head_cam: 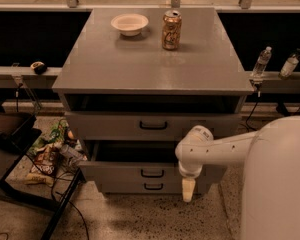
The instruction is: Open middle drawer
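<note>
The middle drawer (115,171) of the grey cabinet (150,64) stands pulled out a little. Its low flat front carries a small black loop handle (152,173), and a dark gap into its inside shows above the front. My gripper (188,190) hangs pointing down at the end of the white arm (215,151). It is in front of the right end of the drawer's front, to the right of the handle and a little lower. It holds nothing that I can see.
The taller top drawer (153,126) is above and the lowest drawer (153,186) below. A white bowl (129,23) and a drink can (171,30) stand on the cabinet top. Snack bags and cables (47,154) lie on the floor to the left. Two bottles (260,63) stand on the right ledge.
</note>
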`<action>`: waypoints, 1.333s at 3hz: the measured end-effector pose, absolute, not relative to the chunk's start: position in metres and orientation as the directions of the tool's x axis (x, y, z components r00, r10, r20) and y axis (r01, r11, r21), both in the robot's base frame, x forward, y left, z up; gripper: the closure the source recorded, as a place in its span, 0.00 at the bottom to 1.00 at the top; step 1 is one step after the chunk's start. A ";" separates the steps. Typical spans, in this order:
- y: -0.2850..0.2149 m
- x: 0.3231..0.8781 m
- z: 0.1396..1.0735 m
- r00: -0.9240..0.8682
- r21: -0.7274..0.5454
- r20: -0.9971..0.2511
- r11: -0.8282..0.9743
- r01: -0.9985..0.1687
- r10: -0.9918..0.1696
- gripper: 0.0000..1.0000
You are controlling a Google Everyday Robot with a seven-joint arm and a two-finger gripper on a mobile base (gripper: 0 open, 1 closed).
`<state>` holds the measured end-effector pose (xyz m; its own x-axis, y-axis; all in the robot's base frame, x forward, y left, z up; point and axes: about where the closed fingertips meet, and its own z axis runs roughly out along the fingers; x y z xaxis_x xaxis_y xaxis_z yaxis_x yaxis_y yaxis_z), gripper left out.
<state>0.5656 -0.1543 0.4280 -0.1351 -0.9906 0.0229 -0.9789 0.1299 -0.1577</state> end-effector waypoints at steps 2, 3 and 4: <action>-0.176 0.502 0.417 -0.164 -0.078 0.051 0.159 -0.984 -0.985 0.42; -0.177 0.500 0.425 -0.171 -0.075 0.052 0.167 -0.983 -0.984 0.66; -0.178 0.501 0.433 -0.171 -0.075 0.052 0.167 -0.983 -0.984 0.89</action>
<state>0.5008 -0.1776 0.4333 -0.1707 -0.9839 0.0521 -0.9832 0.1666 -0.0749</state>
